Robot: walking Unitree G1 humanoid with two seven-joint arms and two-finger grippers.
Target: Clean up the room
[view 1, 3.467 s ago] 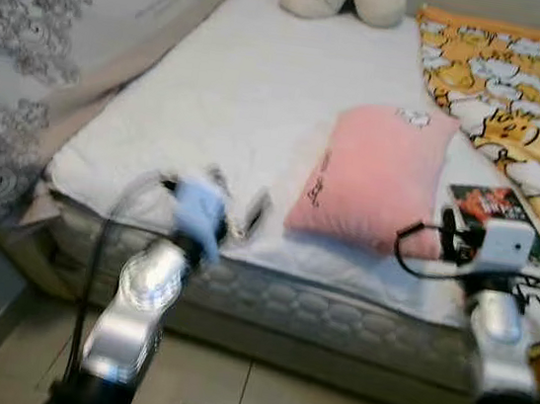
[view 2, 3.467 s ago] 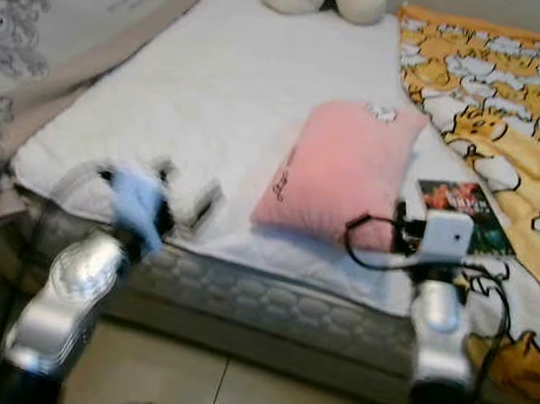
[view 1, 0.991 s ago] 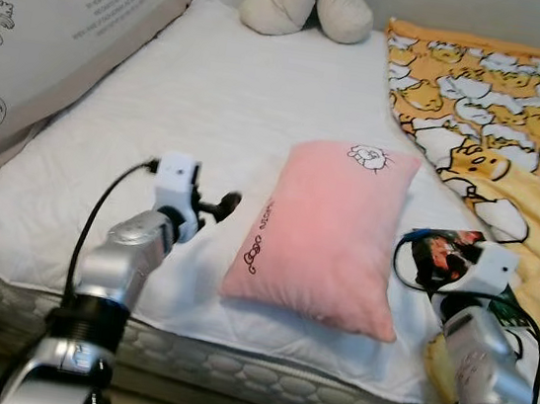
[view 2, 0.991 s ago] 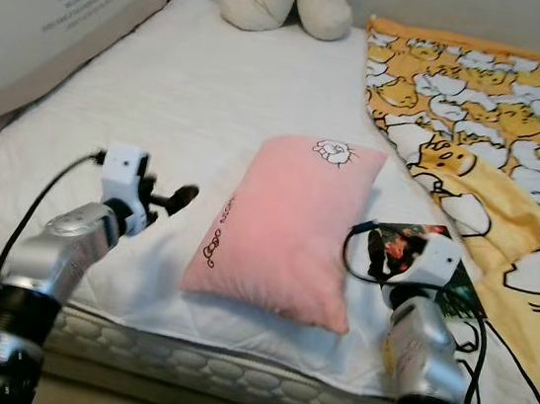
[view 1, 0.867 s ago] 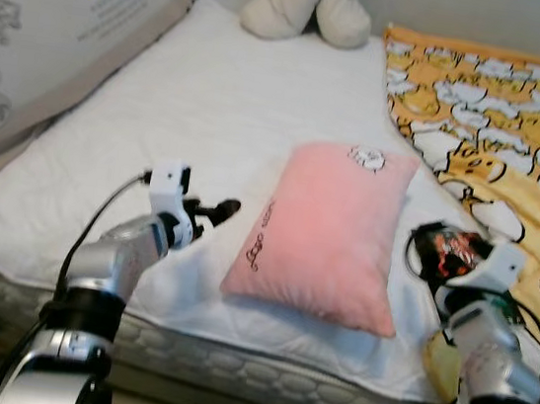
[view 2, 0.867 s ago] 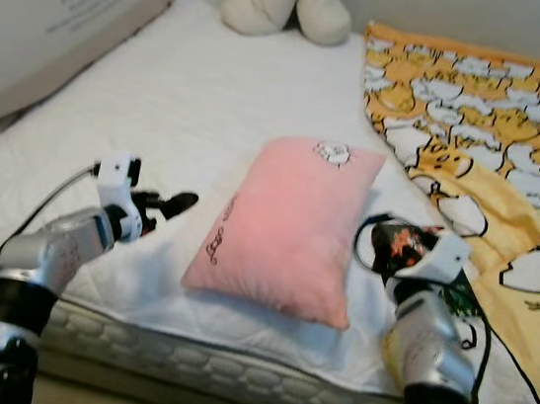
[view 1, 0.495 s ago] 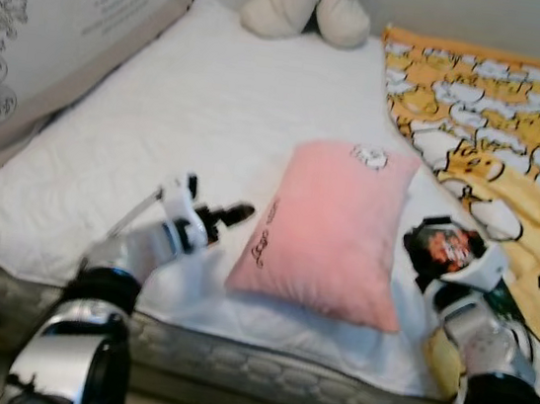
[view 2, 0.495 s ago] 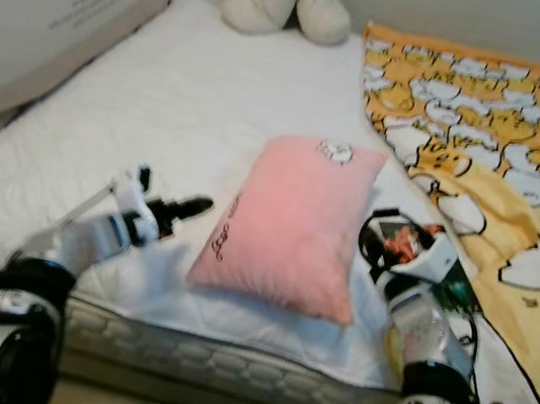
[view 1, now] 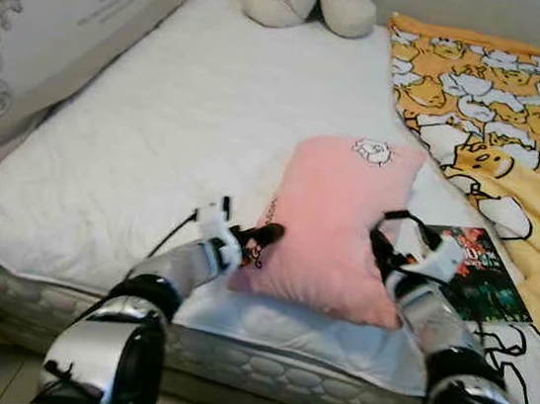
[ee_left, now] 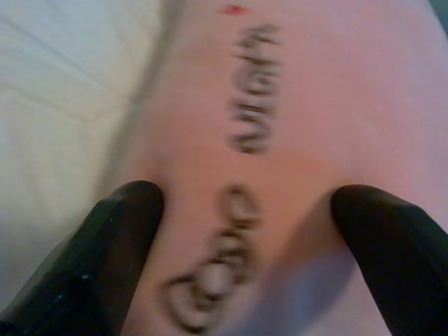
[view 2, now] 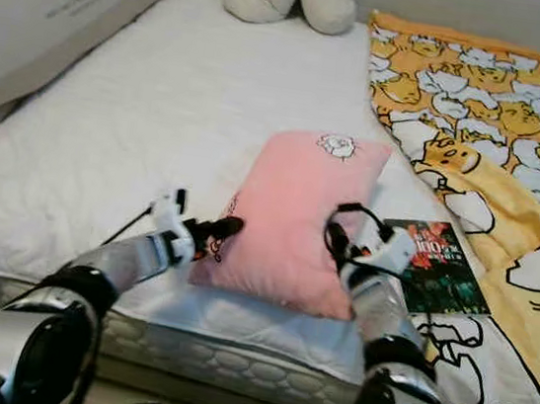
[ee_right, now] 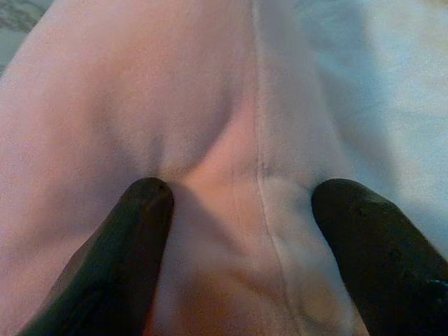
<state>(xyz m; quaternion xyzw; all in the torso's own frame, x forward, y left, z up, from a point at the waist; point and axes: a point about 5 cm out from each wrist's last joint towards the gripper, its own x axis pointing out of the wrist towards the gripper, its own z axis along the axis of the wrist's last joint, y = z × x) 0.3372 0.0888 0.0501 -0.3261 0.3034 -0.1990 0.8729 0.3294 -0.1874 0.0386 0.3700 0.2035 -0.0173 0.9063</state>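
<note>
Head view: your pillow (view 1: 341, 226) lies near the mattress (view 1: 148, 146) front edge, book (view 1: 475, 272) just right. Left wrist: left gripper (ee_left: 245, 231) spread wide against the pillow's side. Right wrist: right gripper (ee_right: 238, 238) spread, pressing its seam.

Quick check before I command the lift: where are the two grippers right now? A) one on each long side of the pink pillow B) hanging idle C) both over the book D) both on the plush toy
A: the left gripper and right gripper flank the pink pillow, fingers open against it.
</note>
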